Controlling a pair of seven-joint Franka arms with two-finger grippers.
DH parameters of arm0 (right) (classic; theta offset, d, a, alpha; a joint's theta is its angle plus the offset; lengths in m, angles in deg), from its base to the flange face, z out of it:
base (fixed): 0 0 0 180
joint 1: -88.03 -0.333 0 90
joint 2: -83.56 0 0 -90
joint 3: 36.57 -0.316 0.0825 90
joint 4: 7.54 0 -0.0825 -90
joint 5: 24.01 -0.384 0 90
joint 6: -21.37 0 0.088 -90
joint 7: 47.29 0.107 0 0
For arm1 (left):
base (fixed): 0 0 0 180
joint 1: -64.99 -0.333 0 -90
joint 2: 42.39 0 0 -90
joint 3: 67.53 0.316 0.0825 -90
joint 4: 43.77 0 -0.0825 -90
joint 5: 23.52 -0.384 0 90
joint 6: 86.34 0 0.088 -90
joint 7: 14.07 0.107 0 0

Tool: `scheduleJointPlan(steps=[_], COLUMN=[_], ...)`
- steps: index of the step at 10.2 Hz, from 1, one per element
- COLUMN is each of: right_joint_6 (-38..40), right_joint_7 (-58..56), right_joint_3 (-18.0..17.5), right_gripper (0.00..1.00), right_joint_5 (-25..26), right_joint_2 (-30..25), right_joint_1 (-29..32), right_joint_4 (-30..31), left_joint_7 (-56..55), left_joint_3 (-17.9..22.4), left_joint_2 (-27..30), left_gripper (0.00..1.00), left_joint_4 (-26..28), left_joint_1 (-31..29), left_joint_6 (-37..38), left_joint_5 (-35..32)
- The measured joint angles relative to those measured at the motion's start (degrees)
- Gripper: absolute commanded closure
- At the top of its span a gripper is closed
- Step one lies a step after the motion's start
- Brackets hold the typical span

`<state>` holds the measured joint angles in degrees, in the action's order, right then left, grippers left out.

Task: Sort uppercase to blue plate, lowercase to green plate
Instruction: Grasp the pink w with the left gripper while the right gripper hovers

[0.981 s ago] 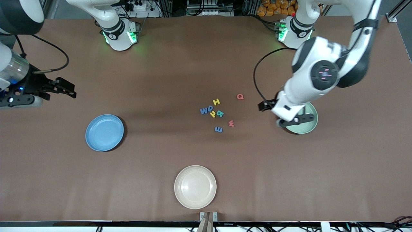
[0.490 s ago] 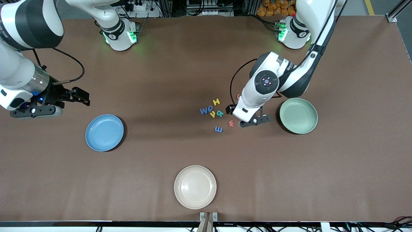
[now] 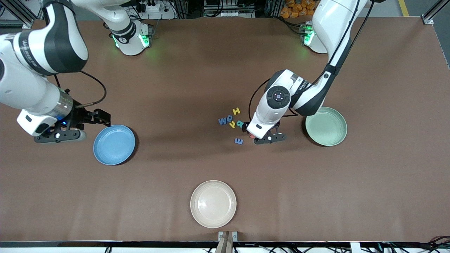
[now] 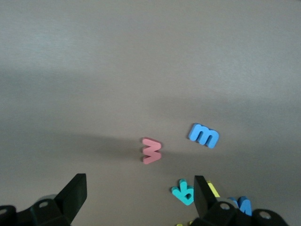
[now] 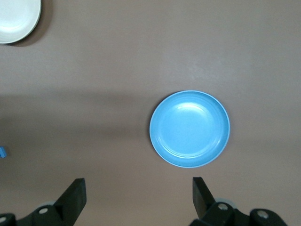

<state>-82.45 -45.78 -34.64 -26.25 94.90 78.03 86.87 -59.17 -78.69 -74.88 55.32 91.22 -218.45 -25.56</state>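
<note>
The letters lie in a loose cluster mid-table. Uppercase: yellow H, blue W and a teal letter; the red Q is hidden under the left arm. Lowercase: blue e, yellow y, blue m, and a red w that my left gripper hangs open just above. The wrist view shows the left gripper empty, with the blue m and the teal letter close by. The green plate holds nothing. My right gripper hovers open beside the empty blue plate.
A cream plate sits near the table's front edge, nearer to the camera than the letters. The right wrist view shows the blue plate and a corner of the cream plate. The left arm's cable loops above the cluster.
The left gripper has swung from over the green plate to just above the red w, now covering the Q. The right gripper has moved in from the table's end to beside the blue plate.
</note>
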Motion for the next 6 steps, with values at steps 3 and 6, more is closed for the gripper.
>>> scheduleJointPlan(steps=[3, 6], right_joint_6=[-2.49, -5.07], right_joint_7=[0.18, 0.22], right_joint_3=[-0.01, 0.05], right_gripper=[0.00, 0.00], right_joint_5=[-0.01, -0.13], right_joint_2=[1.68, 3.10], right_joint_1=[-1.29, -1.32], right_joint_4=[0.00, -0.01], left_joint_7=[-0.36, -0.41], left_joint_3=[0.03, 0.11], left_joint_2=[-2.65, -4.29], left_gripper=[0.00, 0.20], left_joint_4=[0.00, -0.01], left_joint_1=[0.87, 0.88], left_joint_6=[-3.88, -4.97], left_joint_5=[-1.73, -2.26])
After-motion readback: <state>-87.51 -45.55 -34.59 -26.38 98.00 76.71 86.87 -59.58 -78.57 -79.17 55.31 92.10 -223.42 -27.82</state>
